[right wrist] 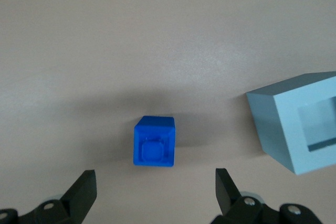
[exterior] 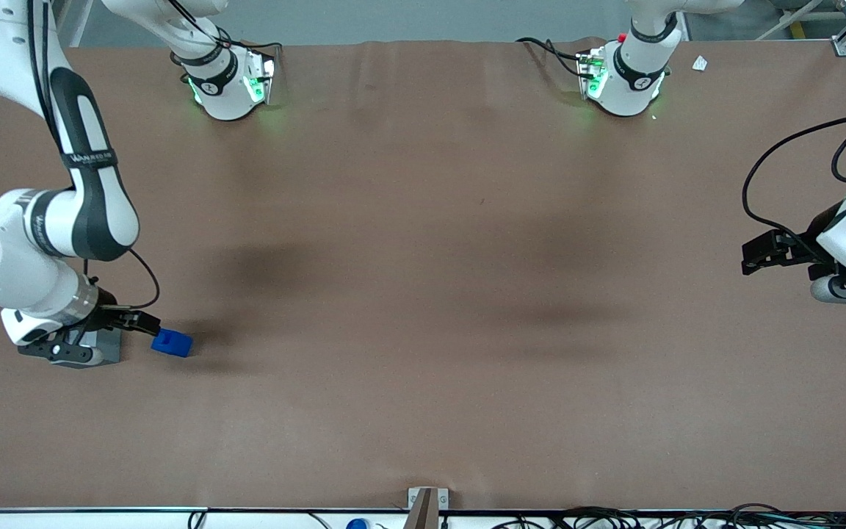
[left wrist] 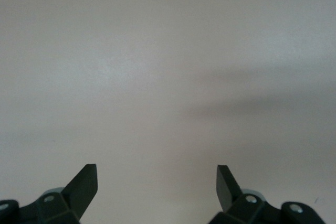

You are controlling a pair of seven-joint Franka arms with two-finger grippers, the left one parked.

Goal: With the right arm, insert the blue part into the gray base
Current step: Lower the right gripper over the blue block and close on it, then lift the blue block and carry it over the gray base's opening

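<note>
Hovering above the blue part (right wrist: pixel 154 142), hand (right wrist: pixel 154 190) open, gray base (right wrist: pixel 294 124) beside.

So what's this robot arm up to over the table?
The right arm is going after the blue part, a small block lying on the brown table. Its gripper hangs open above the block and has not touched it. The gray base, a cube with a square recess, sits beside the block, apart from it, with the recess empty. So the block has yet to be picked up and inserted.
</note>
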